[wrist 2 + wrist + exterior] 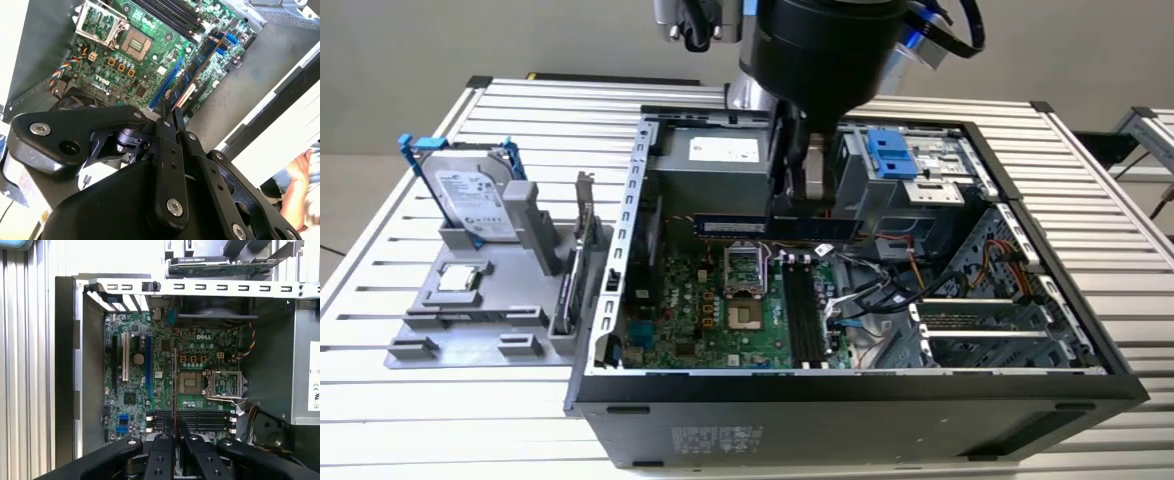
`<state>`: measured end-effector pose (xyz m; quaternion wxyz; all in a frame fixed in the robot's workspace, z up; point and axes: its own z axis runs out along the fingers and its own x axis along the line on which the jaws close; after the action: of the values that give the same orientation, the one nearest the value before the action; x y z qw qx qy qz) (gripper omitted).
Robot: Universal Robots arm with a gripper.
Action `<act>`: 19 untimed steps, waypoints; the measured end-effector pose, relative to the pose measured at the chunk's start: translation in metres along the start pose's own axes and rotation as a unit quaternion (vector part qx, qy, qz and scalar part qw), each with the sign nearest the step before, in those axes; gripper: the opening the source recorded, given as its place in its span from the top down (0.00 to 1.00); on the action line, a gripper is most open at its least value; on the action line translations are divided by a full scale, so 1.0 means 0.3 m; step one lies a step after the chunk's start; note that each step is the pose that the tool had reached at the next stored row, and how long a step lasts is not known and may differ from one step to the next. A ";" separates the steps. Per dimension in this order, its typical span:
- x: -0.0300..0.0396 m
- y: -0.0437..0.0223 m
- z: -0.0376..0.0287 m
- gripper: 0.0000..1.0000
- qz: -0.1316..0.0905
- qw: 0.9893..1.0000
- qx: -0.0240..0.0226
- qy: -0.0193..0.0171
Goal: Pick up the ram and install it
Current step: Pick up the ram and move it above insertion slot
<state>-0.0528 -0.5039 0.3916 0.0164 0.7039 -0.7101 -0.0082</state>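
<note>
Gripped the ram [774, 226] in the claw [809, 205], fingers [166, 436] pinched shut on its upper long edge. Hung level in the air inside the open case [854, 405], above the motherboard [720, 320] and touching none of it. Lay crosswise to the black slots [803, 320], over the socket [742, 268], not seated.

Appeared edge-on as a thin line in the first wrist view, running out from the fingertips between the blue slot [148, 365] and the socket. Showed its blue face and dark chips in the second wrist view, slanting away from the claw [170, 113] over the green board.

Stood the case on the slatted surface [454, 425], stopping short of its edge on the exterior view's right. Stood a grey holder [480, 300] toward the opposite edge, just beside the case, carrying an upright drive [470, 195] and a dark card [583, 250].
</note>
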 end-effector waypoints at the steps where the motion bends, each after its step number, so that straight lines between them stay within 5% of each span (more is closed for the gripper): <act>1: 0.000 -0.002 0.000 1.00 0.000 1.000 0.000 0.000; 19: 0.000 -0.047 -0.002 1.00 0.000 1.000 0.000 0.000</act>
<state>-0.0387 -0.5039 0.3916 0.0164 0.7039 -0.7101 -0.0082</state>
